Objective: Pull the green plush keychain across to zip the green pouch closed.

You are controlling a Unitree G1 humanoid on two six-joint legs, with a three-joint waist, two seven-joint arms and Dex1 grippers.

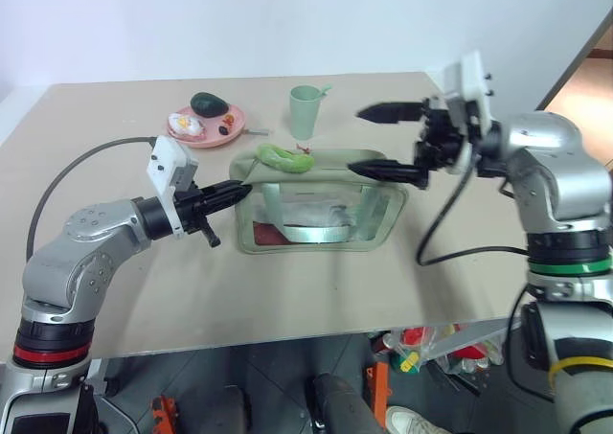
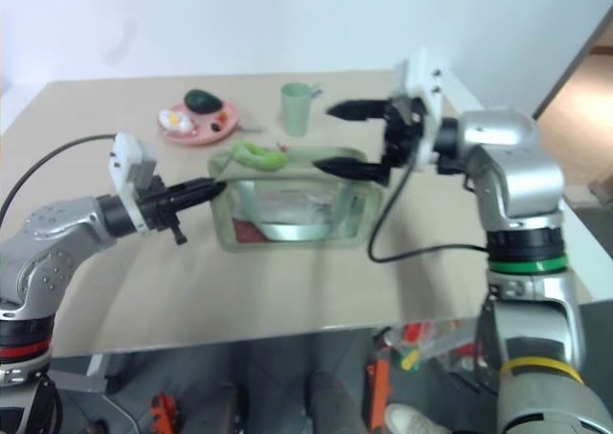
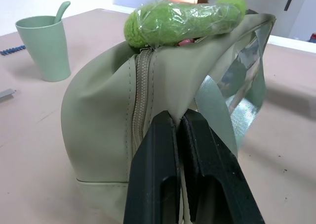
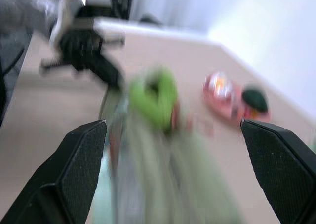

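The pouch [image 1: 316,204] stands on the counter [image 1: 124,89] between the two arms, and the keychain [image 1: 284,157] lies on its top near the left end, apparently wrapped in clear film as the left wrist view shows. The pouch is judged light and soft, with thin fabric walls that buckle when pulled, so one end must be held while the zipper is drawn. The left gripper [image 1: 233,191] is pressed together on a fold of fabric at the pouch's left end, beside the closed stretch of zipper. The right gripper [image 1: 391,143] is spread wide above the pouch's right end, pointing toward the keychain and holding nothing. The keychain is judged fluffy and compressible, and the film may make it slippery; a firm pinch across its middle, or close to where it joins the zipper pull, would be the safest hold, though the pull itself cannot be made out. Through the clear side panel something dark red is seen inside, and the pale curved band in front of it is the pouch's strap handle; the contents cannot be told further. Behind the pouch a pale green cup [image 1: 306,111] holds a spoon handle, and a pink plate [image 1: 207,126] carries a dark avocado [image 1: 208,103] and small food pieces.
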